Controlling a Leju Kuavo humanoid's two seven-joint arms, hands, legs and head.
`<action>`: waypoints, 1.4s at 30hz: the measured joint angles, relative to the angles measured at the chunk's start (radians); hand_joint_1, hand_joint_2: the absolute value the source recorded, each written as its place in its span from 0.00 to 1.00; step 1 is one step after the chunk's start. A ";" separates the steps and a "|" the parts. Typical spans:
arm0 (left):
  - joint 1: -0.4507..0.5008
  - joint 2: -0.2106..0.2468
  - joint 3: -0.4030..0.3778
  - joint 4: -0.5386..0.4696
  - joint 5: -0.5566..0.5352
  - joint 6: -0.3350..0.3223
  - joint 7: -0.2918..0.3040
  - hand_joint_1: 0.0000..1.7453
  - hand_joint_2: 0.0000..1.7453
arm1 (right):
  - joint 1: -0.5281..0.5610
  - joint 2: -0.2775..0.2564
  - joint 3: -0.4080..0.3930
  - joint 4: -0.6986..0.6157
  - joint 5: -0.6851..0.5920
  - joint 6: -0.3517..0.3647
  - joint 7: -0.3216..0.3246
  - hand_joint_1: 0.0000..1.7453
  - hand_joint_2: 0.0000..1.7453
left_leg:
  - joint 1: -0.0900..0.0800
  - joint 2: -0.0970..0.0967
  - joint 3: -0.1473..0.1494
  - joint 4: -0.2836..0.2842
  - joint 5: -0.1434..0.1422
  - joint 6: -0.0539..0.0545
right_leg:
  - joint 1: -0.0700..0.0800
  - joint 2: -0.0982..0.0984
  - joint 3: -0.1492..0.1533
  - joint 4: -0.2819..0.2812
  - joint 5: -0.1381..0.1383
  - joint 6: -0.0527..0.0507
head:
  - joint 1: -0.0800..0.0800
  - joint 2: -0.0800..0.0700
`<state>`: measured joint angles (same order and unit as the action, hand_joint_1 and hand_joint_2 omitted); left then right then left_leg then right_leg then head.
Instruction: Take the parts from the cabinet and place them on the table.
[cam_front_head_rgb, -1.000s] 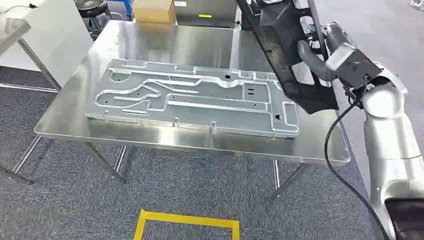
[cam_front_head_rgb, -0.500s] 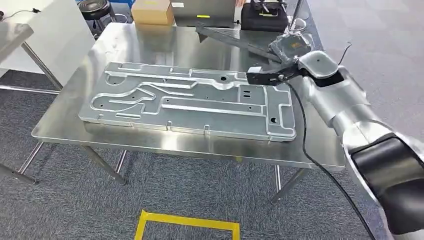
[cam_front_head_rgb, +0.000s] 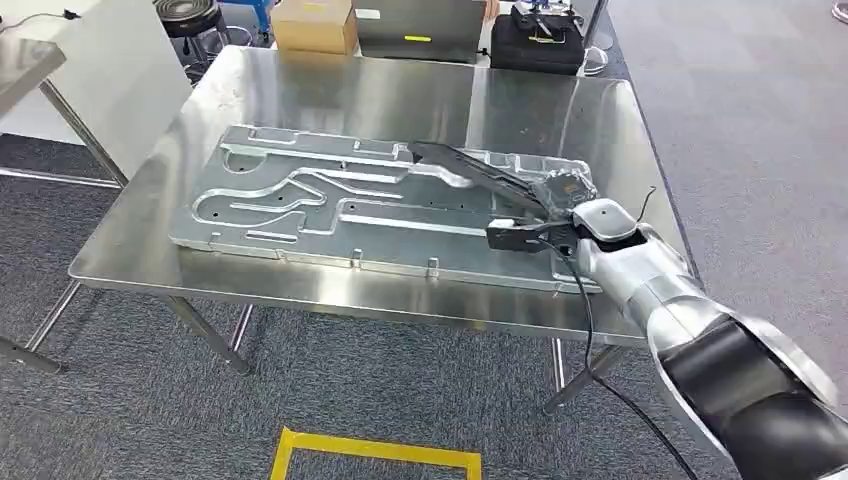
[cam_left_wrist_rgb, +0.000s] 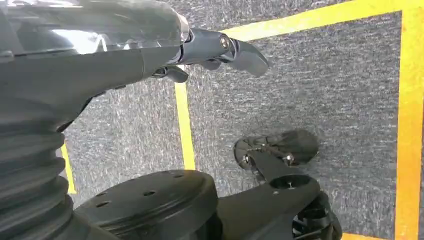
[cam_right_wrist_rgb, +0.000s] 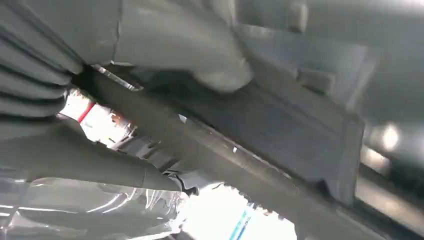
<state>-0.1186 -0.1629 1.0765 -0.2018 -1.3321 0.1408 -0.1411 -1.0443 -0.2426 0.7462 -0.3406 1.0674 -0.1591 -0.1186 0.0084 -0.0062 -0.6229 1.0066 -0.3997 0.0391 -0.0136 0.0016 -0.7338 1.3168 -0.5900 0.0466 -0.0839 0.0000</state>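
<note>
On the steel table (cam_front_head_rgb: 300, 95) lies a big stamped metal panel (cam_front_head_rgb: 300, 200), flat and taking up most of the top. Across its right end the long dark part (cam_front_head_rgb: 470, 170) slants low over the panel, its far tip near the panel's middle ridge; whether it already rests on the metal or hangs just above, I cannot tell. The right hand (cam_front_head_rgb: 560, 195) is letting go of the near end of that part, at the panel's right edge. In the right wrist view the thick grey thumb (cam_right_wrist_rgb: 200, 55) is still close to one face of the part (cam_right_wrist_rgb: 280, 125), but the fingers are opening. The left hand (cam_left_wrist_rgb: 215, 50) hangs by the floor, fingers loosely apart and holding nothing.

The part looks like rigid moulded plastic: stiff, fairly light, long enough to lever hard against a grip at one end. I judge it would swing or twist if held loosely, and its smooth face may slip, so a firm hold across a ribbed edge suits it best. Set down on metal, it could slide or scrape.
</note>
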 joint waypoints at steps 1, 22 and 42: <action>0.001 0.000 -0.001 0.000 -0.005 0.004 0.001 0.00 1.00 | 0.015 0.000 -0.002 0.005 0.000 -0.001 -0.001 0.00 0.00 | 0.000 -0.001 0.001 0.000 0.000 0.001 | 0.000 0.000 -0.007 0.000 0.017 -0.001 | 0.000 0.000; 0.008 0.003 0.019 0.000 0.033 0.056 0.016 0.00 0.00 | -0.012 0.003 -0.050 0.027 0.047 -0.002 0.030 0.00 0.00 | -0.001 0.000 0.023 0.018 -0.026 -0.042 | 0.010 0.003 0.135 -0.304 0.164 -0.043 | 0.000 0.000; 0.028 -0.010 0.053 0.000 0.065 0.062 0.011 0.00 0.00 | -0.362 -0.259 -0.204 -0.317 -0.041 0.207 0.001 0.00 0.00 | -0.006 -0.010 -0.049 0.001 0.061 -0.030 | 0.005 -0.015 0.214 -0.341 0.125 -0.048 | 0.000 0.000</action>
<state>-0.0902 -0.1732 1.1295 -0.2018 -1.2669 0.2030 -0.1301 -1.4060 -0.5019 0.5426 -0.6574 1.0263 0.0481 -0.1175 0.0028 -0.0166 -0.6724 1.0072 -0.3391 0.0095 -0.0086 -0.0131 -0.5197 0.9757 -0.4647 -0.0015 -0.0843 0.0000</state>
